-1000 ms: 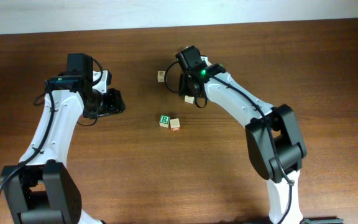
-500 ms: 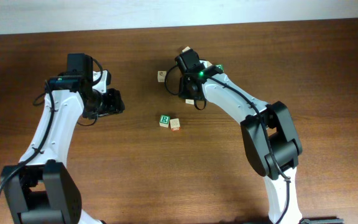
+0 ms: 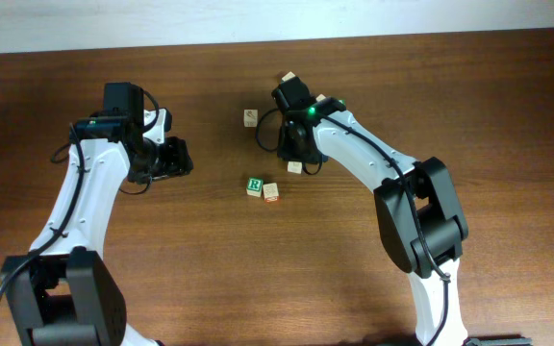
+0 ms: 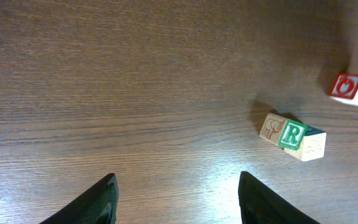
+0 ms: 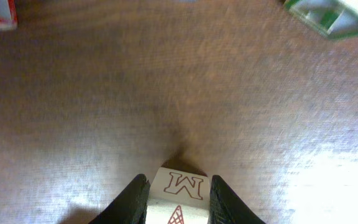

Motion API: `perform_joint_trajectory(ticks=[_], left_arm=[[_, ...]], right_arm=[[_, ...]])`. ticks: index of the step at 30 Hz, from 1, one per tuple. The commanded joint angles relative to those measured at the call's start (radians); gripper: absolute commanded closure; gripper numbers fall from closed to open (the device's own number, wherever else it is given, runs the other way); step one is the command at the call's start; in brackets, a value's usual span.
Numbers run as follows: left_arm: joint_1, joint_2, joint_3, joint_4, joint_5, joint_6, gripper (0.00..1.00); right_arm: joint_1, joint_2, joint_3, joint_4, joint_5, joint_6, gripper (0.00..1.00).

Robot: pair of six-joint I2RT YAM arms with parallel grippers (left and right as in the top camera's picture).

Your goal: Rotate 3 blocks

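in right end effector (image 5: 178, 198), pale m-lettered block (image 5: 184, 184)

On the table (image 3: 508, 115), the R block (image 3: 254, 185) sat in the middle. A second block (image 3: 271, 192) touched it on its right side. The M block (image 3: 294, 167) was a little farther back and to the right of those two, squeezed between the two fingers of the right gripper (image 5: 178, 186). A lone block (image 3: 249, 117) sat by itself, far back. The left gripper (image 4: 179, 186) was well to the left of them all.
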Motion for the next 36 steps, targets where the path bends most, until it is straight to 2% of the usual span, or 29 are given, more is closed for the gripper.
perform_joint_trajectory(ticks=[1, 17, 25, 30, 36], left_arm=[[0.004, 0.005, 0.014, 0.0, -0.014, -0.002, 0.4], [0.004, 0.005, 0.014, -0.006, -0.014, -0.002, 0.4], [0.004, 0.005, 0.014, -0.009, -0.013, -0.002, 0.41], [0.002, 0.005, 0.014, -0.011, -0.013, -0.002, 0.41], [-0.027, 0.005, 0.014, -0.014, -0.013, 0.03, 0.42]], right_arm=[[0.006, 0.013, -0.011, -0.045, -0.101, 0.009, 0.7], [0.066, 0.013, -0.011, -0.169, -0.132, -0.003, 0.7], [0.066, 0.004, -0.005, -0.18, -0.161, -0.03, 0.69], [0.064, -0.002, 0.038, -0.203, -0.169, -0.06, 0.57], [0.064, -0.002, 0.135, -0.248, -0.168, -0.104, 0.51]])
